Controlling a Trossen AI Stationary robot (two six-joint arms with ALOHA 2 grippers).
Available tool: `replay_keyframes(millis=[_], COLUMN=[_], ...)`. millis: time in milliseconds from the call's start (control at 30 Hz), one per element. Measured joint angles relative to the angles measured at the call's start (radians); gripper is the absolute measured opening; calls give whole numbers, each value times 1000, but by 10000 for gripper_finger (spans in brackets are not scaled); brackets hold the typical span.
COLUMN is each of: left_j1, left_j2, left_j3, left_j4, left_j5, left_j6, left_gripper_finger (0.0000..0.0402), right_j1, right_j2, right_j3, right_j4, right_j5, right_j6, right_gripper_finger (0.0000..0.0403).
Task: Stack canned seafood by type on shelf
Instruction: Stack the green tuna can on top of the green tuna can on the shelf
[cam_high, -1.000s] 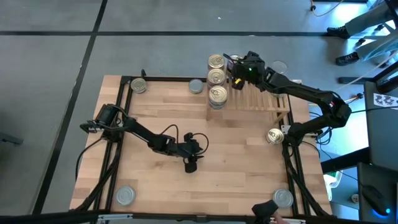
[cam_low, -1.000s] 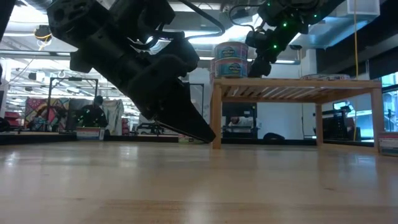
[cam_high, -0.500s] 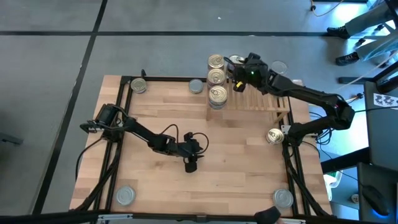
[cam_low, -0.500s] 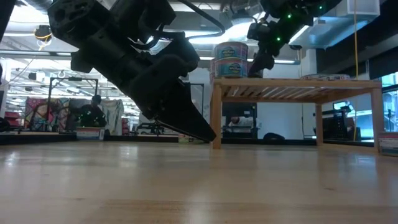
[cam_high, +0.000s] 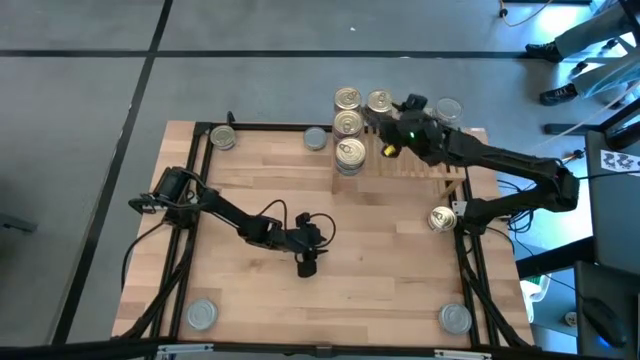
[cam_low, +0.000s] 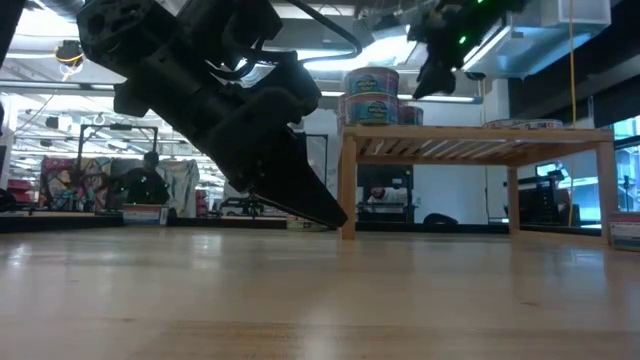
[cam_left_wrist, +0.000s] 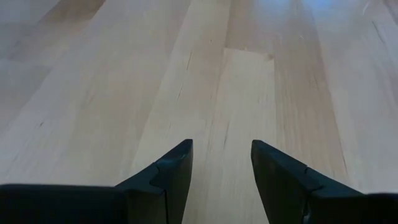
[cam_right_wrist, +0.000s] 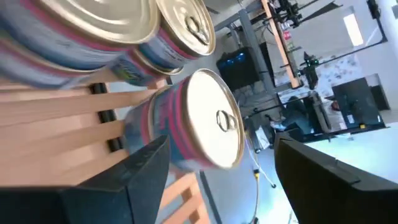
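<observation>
Canned seafood comes first: a gold-topped tin (cam_right_wrist: 205, 121) sits between my right gripper's (cam_high: 392, 122) parted fingers, which no longer touch it; it rests on the shelf (cam_high: 425, 165) beside three gold-topped stacks (cam_high: 348, 125), like with like. My left gripper (cam_high: 307, 264) waits mid-table, fingers apart and empty, tips near bare wood. Loose tins lie at the table's corners (cam_high: 202, 315), well apart, likely next.
</observation>
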Motion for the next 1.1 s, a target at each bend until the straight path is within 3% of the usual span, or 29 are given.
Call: replay_keyframes(millis=[133, 267, 400, 567, 800, 933, 1100], left_j1=[-11, -31, -32, -12, 98, 196, 321], left_j2=[-2, -47, -137, -287, -420, -420, -397], left_j3=[0, 0, 2, 2, 1, 0, -4], left_j4=[-1, -60, -205, -439, -709, -723, -577], left_j5=[-1, 0, -36, -89, -137, -142, -144], left_j6=[35, 58, 54, 19, -105, -92, -46], left_gripper_finger=[161, 161, 161, 162, 162, 162, 162], right_j1=[150, 364, 568, 755, 878, 882, 882], right_j2=[-89, -164, -192, -170, -82, 5, 125], right_j3=[0, -8, -82, -238, -468, -526, -565], right_j4=[-179, -325, -323, -197, 185, 308, 423], right_j5=[-2, -108, -215, -203, -185, -176, -161], right_j6=[174, 446, 624, 730, 791, 831, 887], right_gripper_finger=[275, 276, 276, 275, 275, 275, 275])
